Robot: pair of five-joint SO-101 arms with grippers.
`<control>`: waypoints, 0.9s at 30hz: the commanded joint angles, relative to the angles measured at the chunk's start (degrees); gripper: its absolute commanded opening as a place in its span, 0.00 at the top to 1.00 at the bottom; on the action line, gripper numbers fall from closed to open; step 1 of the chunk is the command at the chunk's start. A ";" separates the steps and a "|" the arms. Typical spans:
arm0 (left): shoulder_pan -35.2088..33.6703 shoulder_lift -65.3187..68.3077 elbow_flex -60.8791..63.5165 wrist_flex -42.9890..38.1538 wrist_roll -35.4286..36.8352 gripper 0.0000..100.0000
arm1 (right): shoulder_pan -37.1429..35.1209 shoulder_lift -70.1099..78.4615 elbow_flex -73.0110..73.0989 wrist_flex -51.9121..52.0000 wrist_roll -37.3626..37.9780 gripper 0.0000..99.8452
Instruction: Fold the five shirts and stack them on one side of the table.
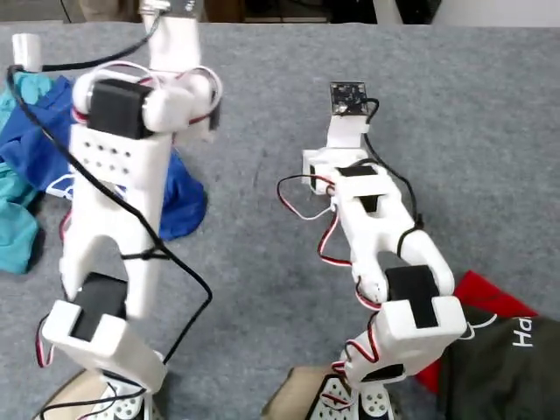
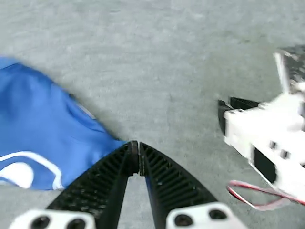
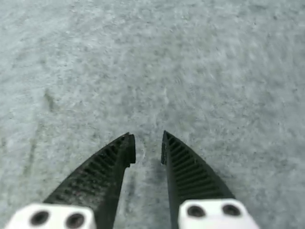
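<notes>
Progress seems early | crumpled blue cloth shirt (image 1: 182,206), teal shirt (image 1: 16,229) unfolded | red shirt (image 1: 486,294), black shirt (image 1: 500,372) heaped apart | left jaws clenched | right jaws parted

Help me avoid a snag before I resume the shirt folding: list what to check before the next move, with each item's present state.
1. Left gripper shut: ok, its tips meet in the air, well above the table.
2. Cloth pinched between those tips: cannot tell.
3. Right gripper open and free: ok, it is over bare table.
4. Blue shirt folded: not ok, it lies bunched beneath the left arm.
5. Shirts stacked on one side: not ok, the teal shirt lies at one edge, and the red shirt and black shirt at the other.
</notes>
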 commanded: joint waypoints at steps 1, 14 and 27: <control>-9.67 1.63 3.96 -1.76 -0.18 0.98 | 1.27 -2.95 -2.59 -0.79 -0.62 0.90; -23.21 32.31 17.67 -17.67 7.82 0.71 | 1.19 -2.95 -2.95 0.88 -0.62 0.90; -16.44 47.87 -2.90 0.70 7.38 0.98 | 0.66 -3.03 -2.95 1.05 -0.62 0.90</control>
